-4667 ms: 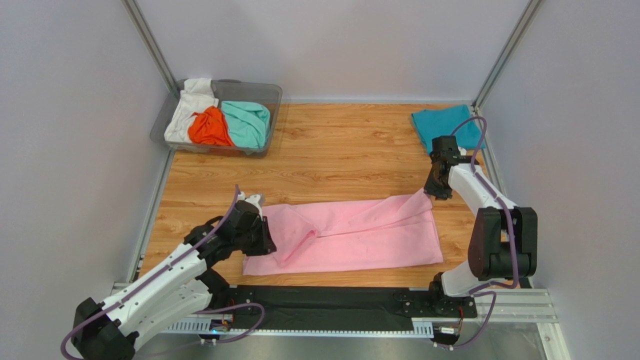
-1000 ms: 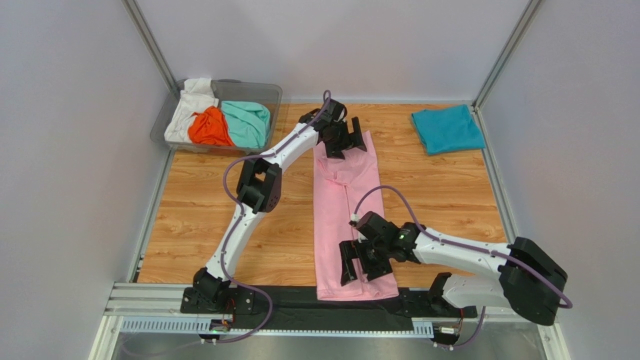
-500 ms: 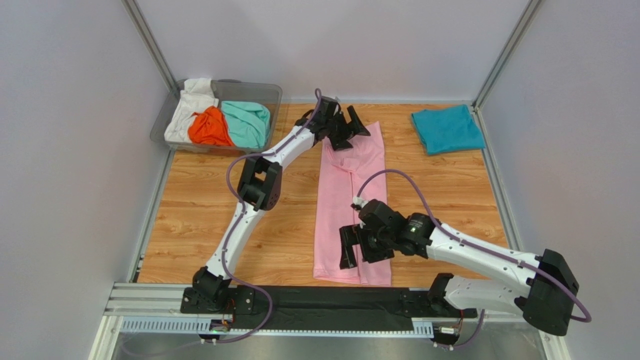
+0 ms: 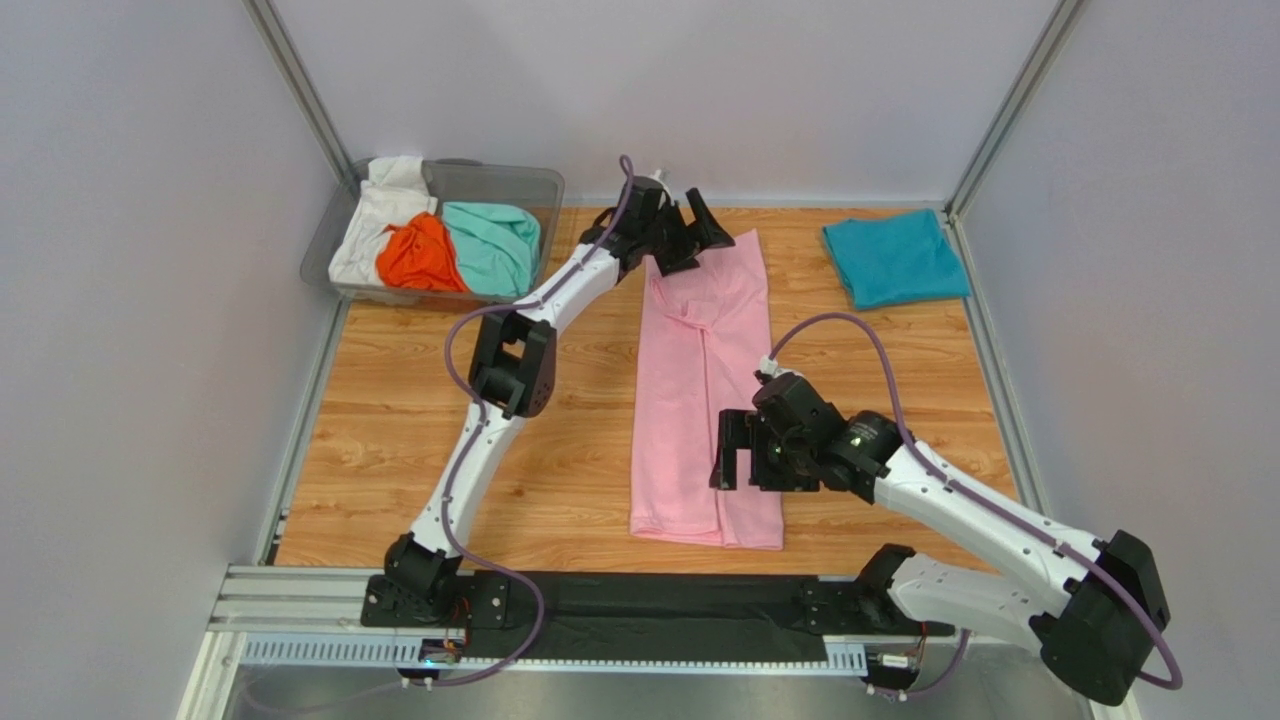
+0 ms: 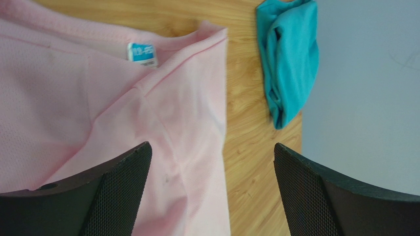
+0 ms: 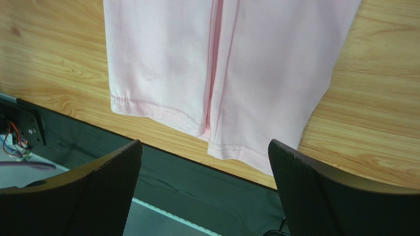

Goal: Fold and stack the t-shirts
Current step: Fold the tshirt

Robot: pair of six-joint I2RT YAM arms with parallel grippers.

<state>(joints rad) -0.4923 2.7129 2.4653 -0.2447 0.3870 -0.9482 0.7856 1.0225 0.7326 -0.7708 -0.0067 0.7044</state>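
both open and empty, left pincer and right pincer hang over the pink t-shirt, a strip down mid-frame on the counter: limp, light cotton, likely best pinched at hem corners.

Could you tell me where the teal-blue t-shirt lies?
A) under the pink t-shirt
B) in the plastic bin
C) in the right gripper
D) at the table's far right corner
D: the teal-blue t-shirt lies folded on the table at its far right corner, apart from the pink t-shirt and the bin.
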